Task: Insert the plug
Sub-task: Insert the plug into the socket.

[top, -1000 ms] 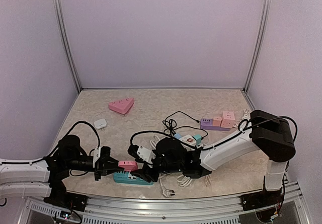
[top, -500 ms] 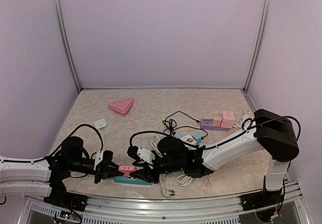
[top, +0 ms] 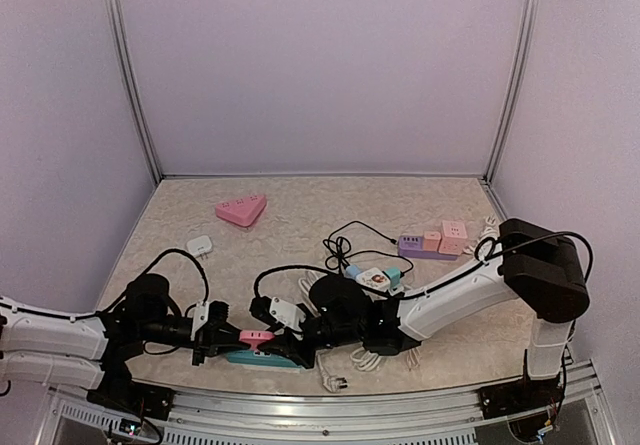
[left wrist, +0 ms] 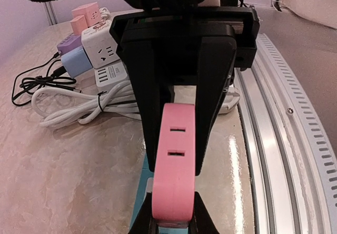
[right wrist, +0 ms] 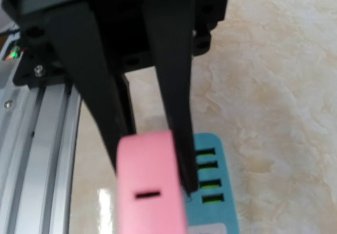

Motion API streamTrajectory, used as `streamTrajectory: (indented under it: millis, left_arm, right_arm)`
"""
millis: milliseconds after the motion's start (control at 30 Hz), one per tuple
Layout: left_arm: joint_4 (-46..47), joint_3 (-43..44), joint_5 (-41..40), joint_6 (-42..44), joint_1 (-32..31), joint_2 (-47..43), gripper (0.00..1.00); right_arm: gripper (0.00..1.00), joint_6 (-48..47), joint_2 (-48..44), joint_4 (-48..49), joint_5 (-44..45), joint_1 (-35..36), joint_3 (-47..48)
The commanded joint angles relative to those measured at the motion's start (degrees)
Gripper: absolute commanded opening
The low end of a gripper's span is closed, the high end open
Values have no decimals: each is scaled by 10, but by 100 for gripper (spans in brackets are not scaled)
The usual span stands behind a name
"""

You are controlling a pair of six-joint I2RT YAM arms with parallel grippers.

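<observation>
Two arms meet low over the near edge of the table (top: 300, 227), and all the action is packed into that one spot. Under them lies the teal strip (top: 264, 359), flat on the table with its slots facing up. The right wrist view shows four of those slots bare, just beside the pink body.

Coming in from the left, the left tool (top: 228, 335) is clamped tight on the plug (top: 254, 337), gripping its near end between both fingers. From the other side the right tool (left wrist: 177, 134) faces it head-on. Its fingers (left wrist: 216, 102) stand astride the plug's far end, one on each flank, very close to the sides. Do they actually pinch? I cannot tell: no clear gap shows, but no firm squeeze either.

And the plug itself is pink and rounded, with two slots on its top face, sitting right over the strip between the two tools.

So where does that leave us? The fetching and lining-up look done, with the plug at the strip and both tools on hand. What's left, as I read it, is the part that counts. The pins are hidden underneath, so I cannot say whether they are in the slots at all, let alone fully home. In the wrist views the plug looks slightly raised off the strip, which suggests the final push down is yet to come.
</observation>
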Motion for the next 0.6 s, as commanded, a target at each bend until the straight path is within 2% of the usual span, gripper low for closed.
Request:
streamTrajectory:
  millis: [0, 167, 567]
  left_arm:
    - [20, -4, -4, 23, 1, 17, 0]
    - [23, -3, -6, 57, 1, 33, 0]
    - [32, 3, -20, 105, 10, 48, 0]
  right_arm:
    - [18, -7, 18, -18, 8, 4, 7]
    - [14, -15, 19, -19, 20, 4, 6]
    - [10, -45, 18, -15, 45, 5, 8]
